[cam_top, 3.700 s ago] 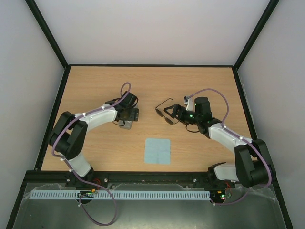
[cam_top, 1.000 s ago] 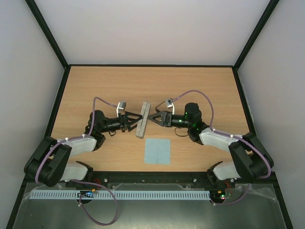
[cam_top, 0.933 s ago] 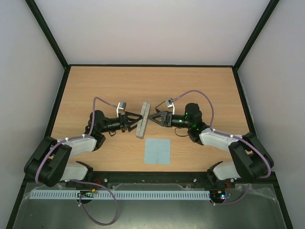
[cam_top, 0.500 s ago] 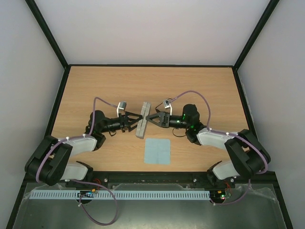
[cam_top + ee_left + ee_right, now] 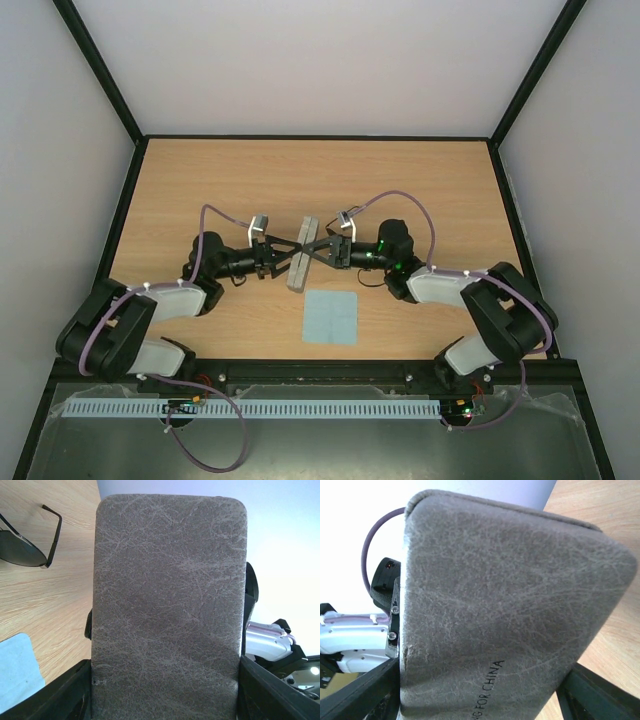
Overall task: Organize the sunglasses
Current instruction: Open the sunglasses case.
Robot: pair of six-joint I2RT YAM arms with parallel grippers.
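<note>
The right end effector (image 5: 320, 250) had closed in on the case (image 5: 300, 256), its grip unclear; the left end effector (image 5: 284, 258) clamped the case. The sunglasses (image 5: 21, 551) lay beside it unstowed, so opening likely came next.

Overhead view: bright, even, diffuse light; the counter (image 5: 420, 190) carries only faint, soft shadows, and the frame is sharp to its corners. Wrist views: the grey case (image 5: 167, 605) fills each frame in crisp focus. The sunglasses (image 5: 21, 552), upper left in the left wrist view, are clear. The backgrounds wash out pale.
</note>
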